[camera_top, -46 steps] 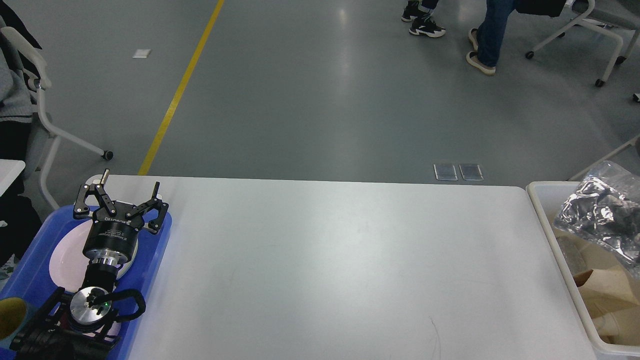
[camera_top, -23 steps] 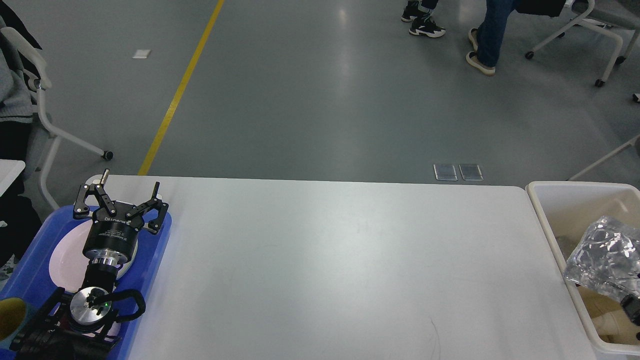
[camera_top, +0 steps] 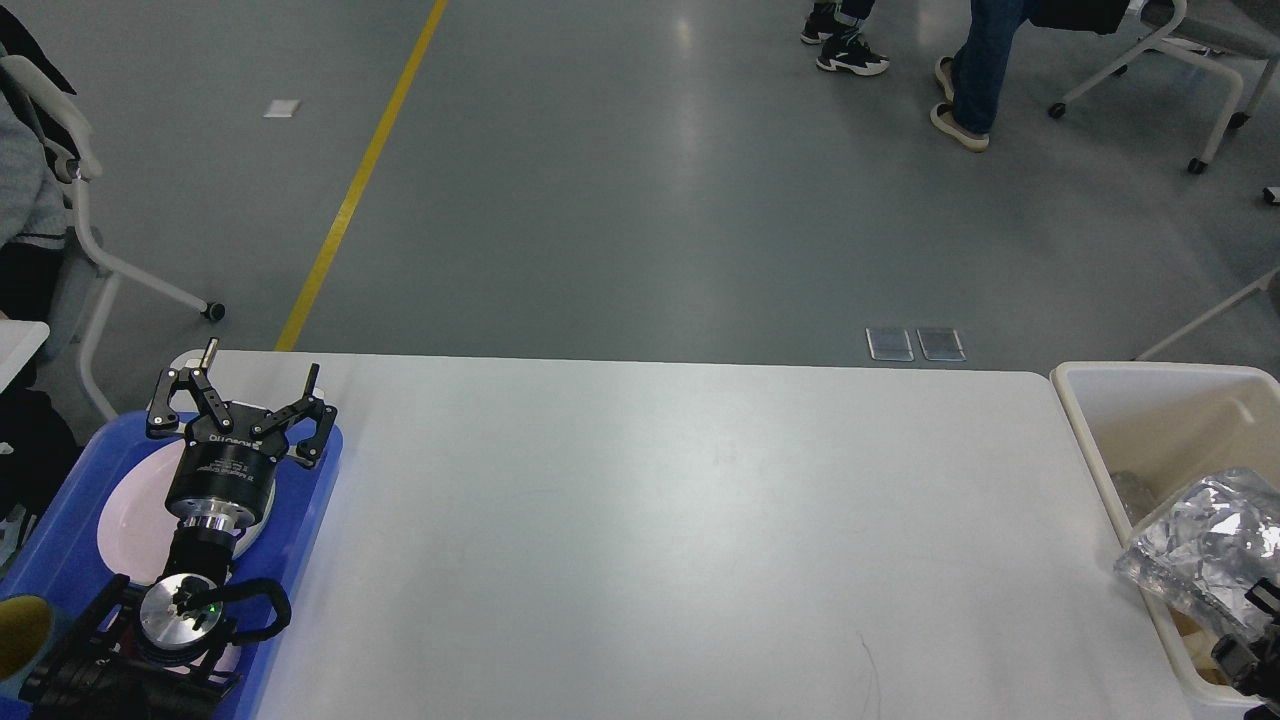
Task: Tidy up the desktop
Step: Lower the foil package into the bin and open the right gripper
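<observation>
The white desktop [camera_top: 680,540] fills the middle of the head view and its surface is bare. My left gripper [camera_top: 260,365] stands open over the far end of a blue tray [camera_top: 315,480] holding a white plate [camera_top: 125,520], with nothing between its fingers. At the right edge, a crumpled clear plastic bag [camera_top: 1205,545] lies across the near part of a cream-white bin [camera_top: 1085,440], overlapping its rim. Only a dark piece of my right gripper [camera_top: 1250,650] shows just below the bag, and its fingers cannot be made out.
A yellow-lined cup [camera_top: 20,635] sits at the tray's near left corner. Brownish paper waste lies in the bin. Beyond the desk are wheeled chairs [camera_top: 90,250], a yellow floor line and a person's legs [camera_top: 975,70].
The plastic bag has come down from above the bin's far part to its near part, and a bit of my right gripper now shows below it. The left arm has not moved.
</observation>
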Robot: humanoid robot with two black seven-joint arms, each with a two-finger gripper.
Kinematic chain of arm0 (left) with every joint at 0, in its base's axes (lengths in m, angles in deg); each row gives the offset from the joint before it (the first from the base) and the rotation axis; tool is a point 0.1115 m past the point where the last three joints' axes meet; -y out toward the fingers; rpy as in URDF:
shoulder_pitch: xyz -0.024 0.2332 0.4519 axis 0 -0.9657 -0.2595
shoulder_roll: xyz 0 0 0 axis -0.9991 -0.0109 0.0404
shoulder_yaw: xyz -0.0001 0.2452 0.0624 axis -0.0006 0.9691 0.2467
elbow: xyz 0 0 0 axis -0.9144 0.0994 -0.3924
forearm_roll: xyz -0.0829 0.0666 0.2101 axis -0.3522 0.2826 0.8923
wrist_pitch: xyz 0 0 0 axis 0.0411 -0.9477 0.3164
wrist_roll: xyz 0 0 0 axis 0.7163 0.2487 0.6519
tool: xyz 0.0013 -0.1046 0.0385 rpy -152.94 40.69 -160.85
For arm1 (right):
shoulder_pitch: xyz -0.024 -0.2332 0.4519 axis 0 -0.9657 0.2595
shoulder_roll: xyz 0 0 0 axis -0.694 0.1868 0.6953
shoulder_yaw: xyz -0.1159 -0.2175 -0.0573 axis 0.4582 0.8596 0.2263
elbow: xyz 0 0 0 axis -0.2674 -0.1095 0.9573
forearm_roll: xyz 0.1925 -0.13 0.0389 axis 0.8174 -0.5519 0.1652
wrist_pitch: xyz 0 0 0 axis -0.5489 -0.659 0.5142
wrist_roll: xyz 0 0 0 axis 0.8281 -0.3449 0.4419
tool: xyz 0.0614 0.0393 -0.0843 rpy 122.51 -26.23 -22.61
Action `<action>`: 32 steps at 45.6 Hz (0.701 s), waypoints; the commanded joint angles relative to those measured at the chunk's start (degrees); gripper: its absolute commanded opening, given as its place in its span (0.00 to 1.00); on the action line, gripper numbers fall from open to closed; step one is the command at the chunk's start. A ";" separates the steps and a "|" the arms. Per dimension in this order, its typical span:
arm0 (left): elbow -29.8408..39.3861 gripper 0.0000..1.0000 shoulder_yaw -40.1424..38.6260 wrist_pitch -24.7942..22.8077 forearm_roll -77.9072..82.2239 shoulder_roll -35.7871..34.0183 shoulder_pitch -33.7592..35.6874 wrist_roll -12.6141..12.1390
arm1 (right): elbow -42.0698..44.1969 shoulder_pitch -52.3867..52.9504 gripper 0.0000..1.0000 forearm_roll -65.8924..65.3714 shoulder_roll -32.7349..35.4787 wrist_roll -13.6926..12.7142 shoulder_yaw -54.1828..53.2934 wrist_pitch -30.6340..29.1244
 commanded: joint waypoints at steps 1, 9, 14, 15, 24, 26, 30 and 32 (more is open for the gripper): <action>0.05 0.96 0.00 0.00 -0.01 0.00 0.00 -0.01 | 0.06 0.00 1.00 0.00 -0.01 0.00 0.38 2.60; -0.04 0.96 0.00 0.00 -0.01 0.00 0.00 -0.01 | -0.03 0.00 1.00 0.00 -0.01 -0.08 0.39 3.05; -0.03 0.96 0.00 0.00 -0.01 0.00 0.00 -0.01 | -0.29 0.26 1.00 0.00 0.26 0.00 0.21 3.05; 0.05 0.96 -0.08 0.00 -0.01 0.00 0.00 -0.01 | -0.38 0.43 1.00 0.00 0.34 0.00 0.21 3.05; -0.03 0.96 -0.09 0.08 -0.01 0.00 0.00 -0.01 | -2.22 5.87 1.00 0.26 0.87 -0.26 -0.23 -2.03; 0.05 0.96 0.00 0.00 -0.01 0.00 0.00 -0.01 | -3.71 8.42 1.00 0.26 1.83 -0.35 -0.23 -5.81; -0.03 0.96 0.00 0.00 0.08 0.00 0.00 -0.01 | -7.66 14.83 1.00 0.09 6.05 -0.44 -0.23 -13.63; 0.05 0.96 0.00 0.00 -0.01 0.00 0.00 -0.01 | -10.65 18.43 1.00 -0.09 7.63 -0.44 0.21 -16.89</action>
